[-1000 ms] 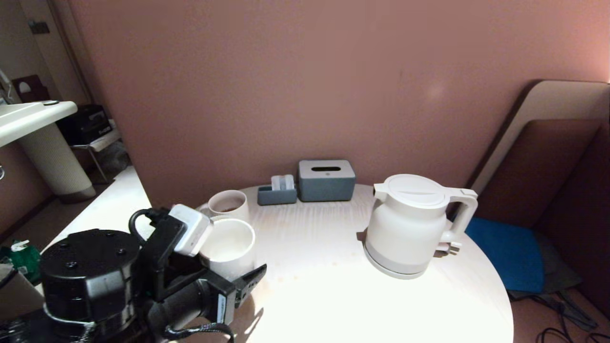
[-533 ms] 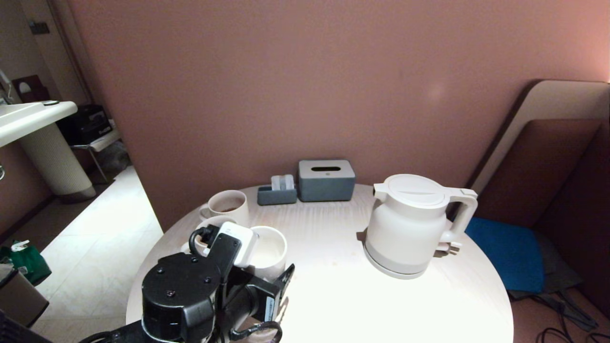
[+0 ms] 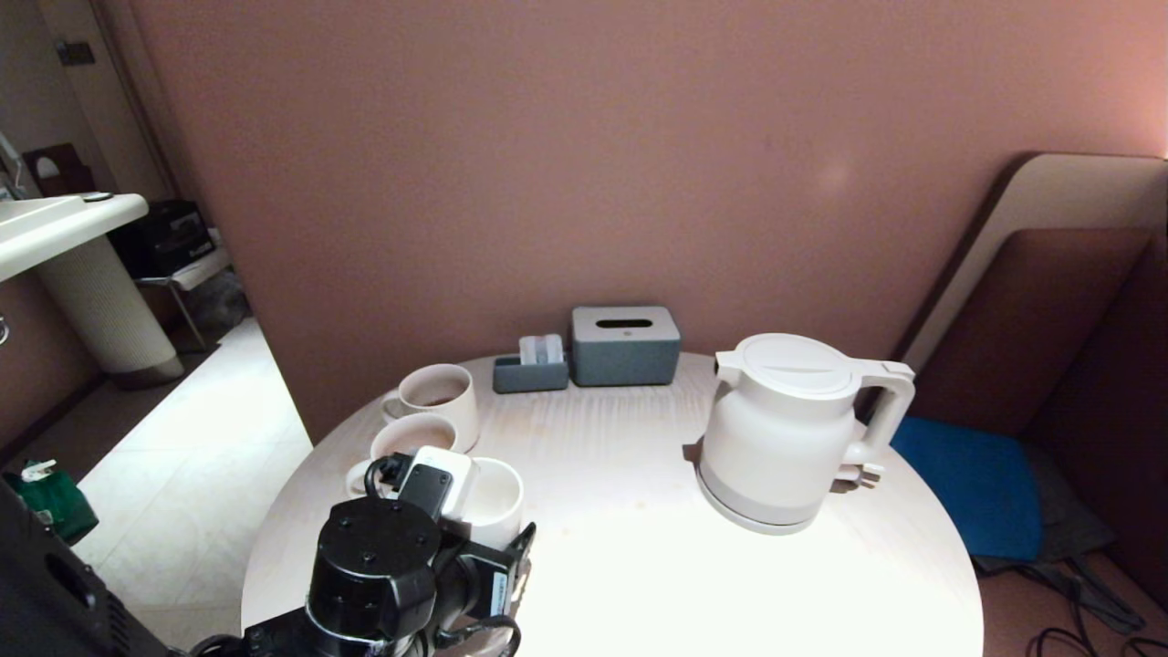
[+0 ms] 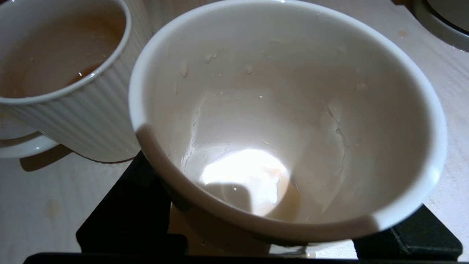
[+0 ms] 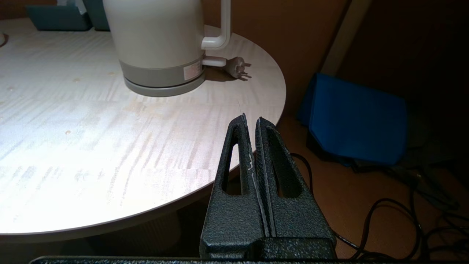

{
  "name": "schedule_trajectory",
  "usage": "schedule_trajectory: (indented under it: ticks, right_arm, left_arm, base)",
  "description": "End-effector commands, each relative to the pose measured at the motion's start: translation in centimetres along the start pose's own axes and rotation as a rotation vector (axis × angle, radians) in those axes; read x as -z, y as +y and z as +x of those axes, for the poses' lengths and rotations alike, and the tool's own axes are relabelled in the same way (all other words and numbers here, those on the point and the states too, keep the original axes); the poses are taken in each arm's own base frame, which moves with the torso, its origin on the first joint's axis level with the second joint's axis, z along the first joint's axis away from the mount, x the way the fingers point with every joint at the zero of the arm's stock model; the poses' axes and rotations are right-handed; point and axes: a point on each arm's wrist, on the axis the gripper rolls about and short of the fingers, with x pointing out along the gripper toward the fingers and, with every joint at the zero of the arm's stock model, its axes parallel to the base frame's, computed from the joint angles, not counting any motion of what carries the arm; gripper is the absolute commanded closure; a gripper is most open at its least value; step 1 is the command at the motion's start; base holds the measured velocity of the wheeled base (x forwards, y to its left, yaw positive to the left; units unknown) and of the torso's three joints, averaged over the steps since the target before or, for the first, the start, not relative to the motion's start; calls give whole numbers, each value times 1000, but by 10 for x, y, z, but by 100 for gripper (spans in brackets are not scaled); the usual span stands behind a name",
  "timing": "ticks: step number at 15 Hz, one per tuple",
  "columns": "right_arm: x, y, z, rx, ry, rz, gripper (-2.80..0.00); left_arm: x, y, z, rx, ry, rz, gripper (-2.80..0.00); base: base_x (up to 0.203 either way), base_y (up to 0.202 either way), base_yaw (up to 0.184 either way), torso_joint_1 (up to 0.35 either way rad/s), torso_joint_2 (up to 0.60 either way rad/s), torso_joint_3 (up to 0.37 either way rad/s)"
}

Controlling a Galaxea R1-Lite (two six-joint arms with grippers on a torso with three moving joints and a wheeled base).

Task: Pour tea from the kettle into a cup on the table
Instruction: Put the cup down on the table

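**Left gripper clasps cup, near left of table**

Left gripper (image 3: 497, 538) grips the smooth white cup (image 3: 493, 502), fingers (image 4: 128, 205) either side, just beside a ribbed mug (image 4: 66, 84) holding tea (image 4: 55, 55). Kettle (image 3: 789, 429) stands upright at right of table (image 3: 639, 566). Right gripper (image 5: 253, 124) closed, empty, off table's near right edge.

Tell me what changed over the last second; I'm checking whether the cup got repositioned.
The left gripper, holding the cup throughout, swung in from the left and carried it rightward over the table, ending just right of the nearer ribbed mug. The kettle and the farther mug stayed put. The right gripper is shut beside the table's edge.
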Motion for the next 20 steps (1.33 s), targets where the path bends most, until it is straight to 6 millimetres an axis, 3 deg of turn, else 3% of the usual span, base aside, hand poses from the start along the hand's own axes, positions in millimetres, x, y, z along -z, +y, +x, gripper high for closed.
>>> schedule_trajectory:
  ticks: [1,5,20]
  right_arm:
    - [0,0,0,0,1,0,0]
    - [0,0,0,0,1,0,0]
    - [0,0,0,0,2,0,0]
  left_arm:
    - [6,-1,9,-9,12,-21,0]
    - [5,-6,17,10,-92,-77,0]
    - [24,-1,30,-31,-27,-94,0]
  base:
    - [0,0,0,0,0,0]
    - [0,0,0,0,0,0]
    - [0,0,0,0,0,0]
